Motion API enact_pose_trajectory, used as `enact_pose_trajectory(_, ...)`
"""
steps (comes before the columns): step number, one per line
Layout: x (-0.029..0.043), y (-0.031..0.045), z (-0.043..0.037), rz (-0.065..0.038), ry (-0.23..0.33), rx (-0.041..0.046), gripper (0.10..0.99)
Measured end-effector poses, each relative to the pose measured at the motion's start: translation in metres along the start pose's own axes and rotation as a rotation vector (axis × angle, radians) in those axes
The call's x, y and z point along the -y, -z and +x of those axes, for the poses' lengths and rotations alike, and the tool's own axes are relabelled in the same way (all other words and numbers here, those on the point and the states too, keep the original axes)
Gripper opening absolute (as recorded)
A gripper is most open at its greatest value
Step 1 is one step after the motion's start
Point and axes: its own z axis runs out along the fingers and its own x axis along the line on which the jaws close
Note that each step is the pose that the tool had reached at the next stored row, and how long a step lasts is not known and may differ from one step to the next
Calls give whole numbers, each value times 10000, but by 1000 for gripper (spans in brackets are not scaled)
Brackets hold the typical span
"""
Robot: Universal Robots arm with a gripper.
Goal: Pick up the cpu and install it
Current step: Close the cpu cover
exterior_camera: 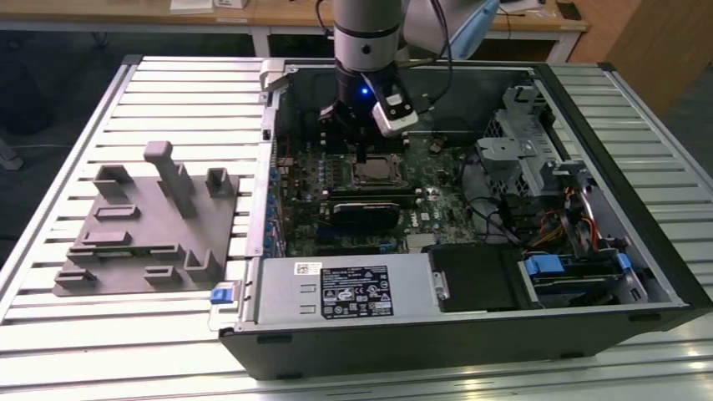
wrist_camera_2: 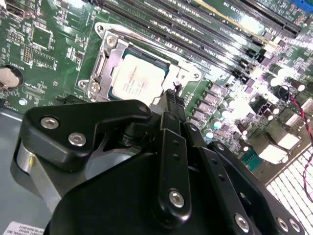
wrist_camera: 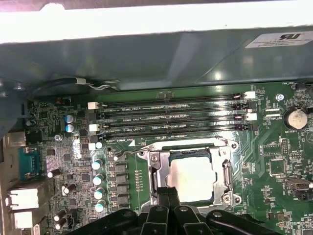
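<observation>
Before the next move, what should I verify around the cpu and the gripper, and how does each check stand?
1. cpu inside the socket frame: ok, seen in both wrist views.
2. cpu lying flat: ok.
3. The gripper free of the cpu: ok, it is shut with nothing between.
4. The gripper at the socket's edge, apart from the memory slots: ok.
5. Socket locked down: cannot tell.

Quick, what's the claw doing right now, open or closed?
Claw: closed, holding nothing; the cpu sits in the socket.
</observation>
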Motion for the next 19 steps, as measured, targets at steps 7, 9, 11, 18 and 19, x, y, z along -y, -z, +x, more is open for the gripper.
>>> enact_pose_trajectory(7, -4, 0, -48, 3, 0, -2, 106)
enact_pose_trajectory(9, -8, -1, -92, 3, 0, -2, 106)
enact_pose_trajectory(11, -13, -3, -144, 3, 0, -2, 106)
enact_pose_trajectory(18, -28, -9, -313, 4, 1, -3, 106)
enact_pose_trajectory(19, -28, -8, -318, 0, 0, -2, 106)
